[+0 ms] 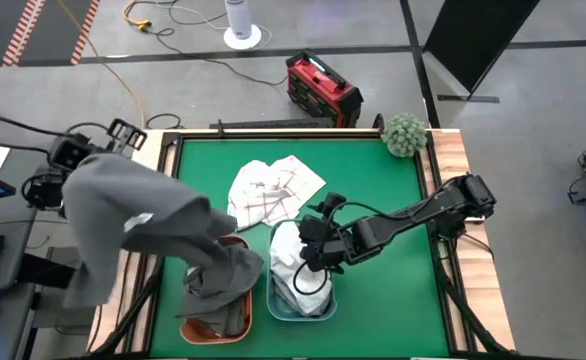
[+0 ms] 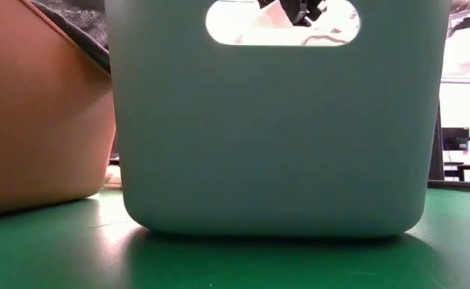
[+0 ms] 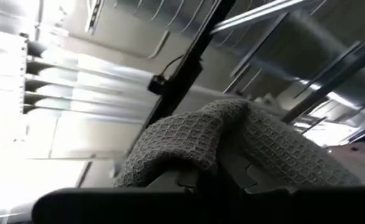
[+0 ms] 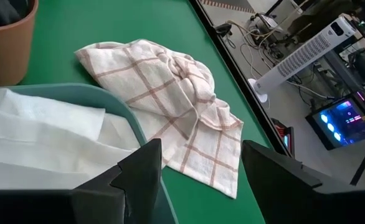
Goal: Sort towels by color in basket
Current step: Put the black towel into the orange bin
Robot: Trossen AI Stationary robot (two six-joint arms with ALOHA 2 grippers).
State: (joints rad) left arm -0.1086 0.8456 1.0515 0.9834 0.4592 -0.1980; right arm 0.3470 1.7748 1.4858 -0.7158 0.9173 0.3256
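Grey waffle-weave towel (image 1: 133, 215) hangs long from the left gripper (image 3: 217, 177), which sits at the left of the high view, lifted above the desk (image 1: 373, 180); the gripper is clamped on the towel's top fold, and the wrist view shows the cloth bunched over the fingers. The towel's lower end drapes down into the orange basket (image 1: 188, 330) at lower centre-left, where more dark grey cloth (image 1: 223, 300) is piled.

Right gripper (image 1: 318, 250) reaches in from the right edge of the high view, hovering over the pale blue basket (image 1: 273, 300) at lower centre, fingers (image 4: 139, 171) spread wide, holding nothing. White towels (image 1: 293, 265) lie inside the blue basket.

White towel with thin red check lines (image 1: 273, 190) lies crumpled on the green desk, centre of the high view, just above both baskets, touching neither gripper.

Round green fuzzy ball (image 1: 405, 133) sits at the desk's upper right corner, well apart from the towels.

The low view is mostly filled by the blue basket's wall (image 2: 275, 136), with the orange basket (image 2: 34, 120) at the left beside it.
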